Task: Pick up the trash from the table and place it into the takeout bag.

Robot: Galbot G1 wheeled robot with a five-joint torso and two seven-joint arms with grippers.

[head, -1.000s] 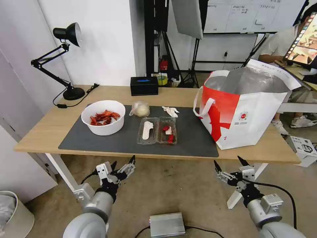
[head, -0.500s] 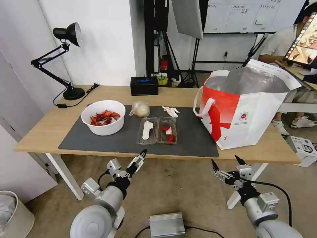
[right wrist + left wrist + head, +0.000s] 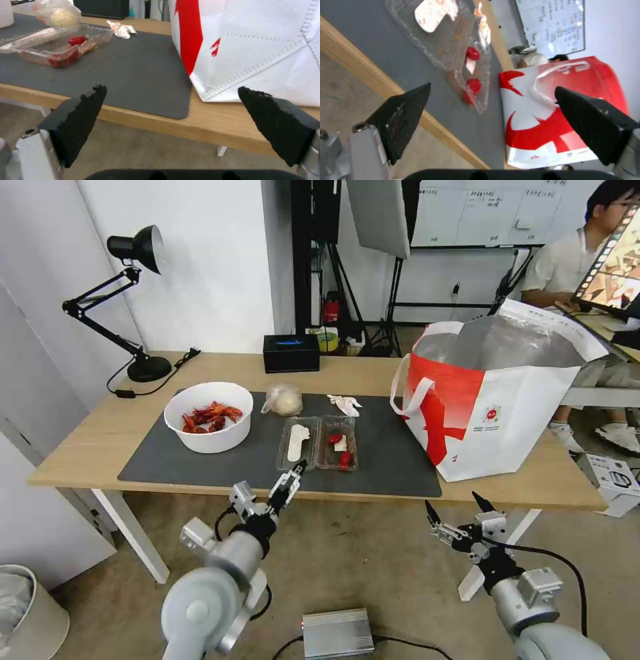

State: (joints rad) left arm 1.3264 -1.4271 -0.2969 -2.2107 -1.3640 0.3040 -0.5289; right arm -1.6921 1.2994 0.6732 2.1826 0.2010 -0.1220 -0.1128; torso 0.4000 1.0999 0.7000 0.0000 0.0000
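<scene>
The trash lies on the dark mat (image 3: 393, 460) of the table (image 3: 87, 447). It is a white bowl of red shells (image 3: 208, 426), a clear baggie with a beige lump (image 3: 284, 399), crumpled tissue (image 3: 345, 404) and an open clamshell tray (image 3: 317, 443) with red scraps. The takeout bag (image 3: 507, 393) stands open at the table's right end. My left gripper (image 3: 293, 480) is open, turned on its side, at the table's front edge just before the tray (image 3: 453, 50). My right gripper (image 3: 451, 500) is held open just above table height, in front of the table edge and the bag (image 3: 260, 50).
A black desk lamp (image 3: 137, 300) and a black box (image 3: 291, 353) stand along the table's back. On the floor are a silver unit (image 3: 337, 633), a pale bin (image 3: 27, 613) at the left and a small carton (image 3: 613, 480) at the right.
My left gripper has risen and moved forward and right, from in front of the table to its front edge by the tray. The right gripper has stayed in place.
</scene>
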